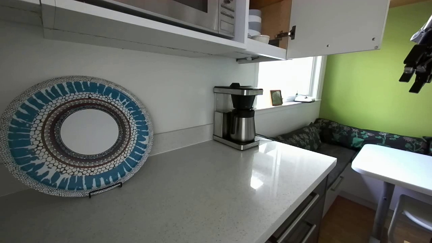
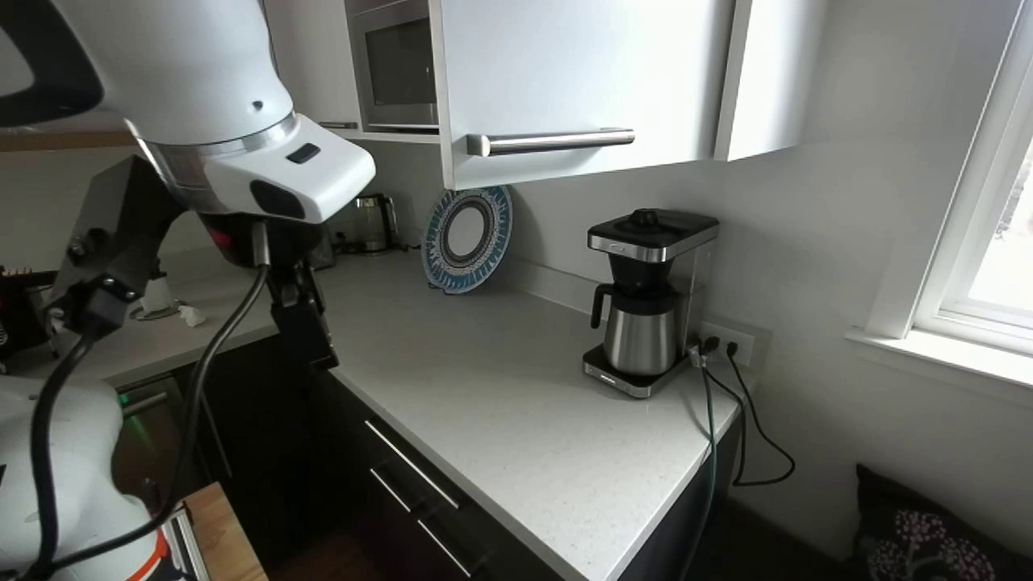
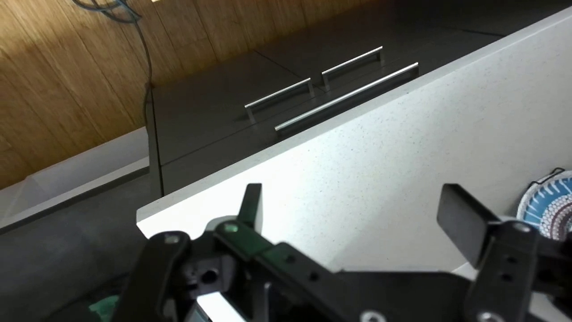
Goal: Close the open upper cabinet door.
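The upper cabinet door [image 1: 337, 28] is a flat white panel standing open on its hinge [image 1: 291, 33], showing the brown wood interior [image 1: 273, 18] with white dishes. In an exterior view the outer face of the door [image 2: 581, 73] carries a silver bar handle [image 2: 553, 143] near its bottom edge. My gripper [image 1: 414, 82] is to the left of the door there, apart from it. My gripper [image 2: 319, 359] also hangs left of and below the door, pointing down. In the wrist view the gripper [image 3: 351, 188] has its fingers wide apart with nothing between them. The door is not recognisable there.
A coffee maker [image 1: 236, 116] stands on the counter [image 1: 189, 182] below the cabinet. A round decorative plate [image 1: 135, 135] leans on the wall. A microwave [image 2: 399, 68] sits in the upper unit beside the door. Drawer handles [image 3: 348, 96] stick out under the counter edge.
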Controlling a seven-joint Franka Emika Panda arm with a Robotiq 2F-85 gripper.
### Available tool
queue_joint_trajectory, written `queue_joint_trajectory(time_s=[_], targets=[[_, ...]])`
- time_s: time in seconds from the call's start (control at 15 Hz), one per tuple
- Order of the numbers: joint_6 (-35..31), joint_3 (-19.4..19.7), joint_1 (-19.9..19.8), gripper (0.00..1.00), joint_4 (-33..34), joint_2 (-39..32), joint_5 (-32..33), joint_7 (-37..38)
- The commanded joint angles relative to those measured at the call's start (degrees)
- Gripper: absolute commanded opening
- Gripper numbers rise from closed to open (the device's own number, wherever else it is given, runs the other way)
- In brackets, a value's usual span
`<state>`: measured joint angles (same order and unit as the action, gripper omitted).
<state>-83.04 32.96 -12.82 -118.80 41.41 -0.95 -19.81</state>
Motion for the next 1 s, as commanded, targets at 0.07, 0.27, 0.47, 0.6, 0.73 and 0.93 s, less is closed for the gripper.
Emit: queue_joint_trajectory(time_s=[0.07,0.27,0.47,0.6,0.73,0.93], targets=[[1.25,4.08,0.57,1.00,7.07,-5.08,-2.87,-1.55],[0.59,5.80,0.27,1.00,10.07,-6.63,-5.04,-0.92],[0.70,8.00,0.04,1.00,13.04,-8.07,-7.27,-0.77],[0.79,9.68,0.09,1.00,14.97,-9.19,-8.77,-0.58],[0.18,11.31,0.34,1.00,16.73,-9.99,-10.64,-0.60],[-0.71,13.45,0.39,1.00,18.69,-11.47,-13.75,0.23]])
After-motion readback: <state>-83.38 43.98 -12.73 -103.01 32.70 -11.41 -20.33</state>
